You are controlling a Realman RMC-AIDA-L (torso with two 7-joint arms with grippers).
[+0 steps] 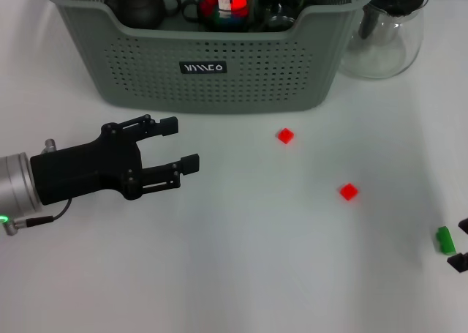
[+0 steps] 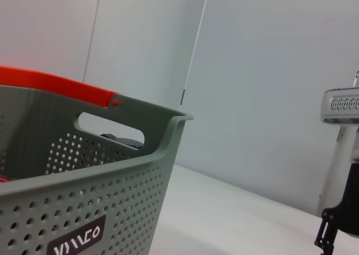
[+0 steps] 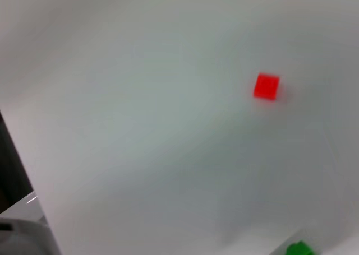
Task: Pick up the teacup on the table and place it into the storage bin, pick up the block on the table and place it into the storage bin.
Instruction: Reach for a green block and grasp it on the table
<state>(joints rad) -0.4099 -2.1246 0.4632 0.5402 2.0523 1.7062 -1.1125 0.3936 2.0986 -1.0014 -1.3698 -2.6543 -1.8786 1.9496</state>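
Note:
The grey-green storage bin (image 1: pixel 307 69) stands at the back centre and fills the left part of the left wrist view (image 2: pixel 112 182). Inside it are a black teapot (image 1: pixel 139 7), a glass teacup (image 1: pixel 225 7) holding coloured blocks, and a second glass cup (image 1: pixel 281 7). Two red blocks (image 1: pixel 285 135) (image 1: pixel 349 192) lie on the table, one showing in the right wrist view (image 3: pixel 266 87). A green block (image 1: pixel 444 240) (image 3: pixel 300 248) lies at the right edge. My right gripper (image 1: pixel 459 244) is open beside it. My left gripper (image 1: pixel 183 143) hovers open and empty, front left of the bin.
A clear glass jug (image 1: pixel 387 29) with a dark lid stands right of the bin. White table spreads between the two arms. In the left wrist view the right arm (image 2: pixel 342 106) shows far off.

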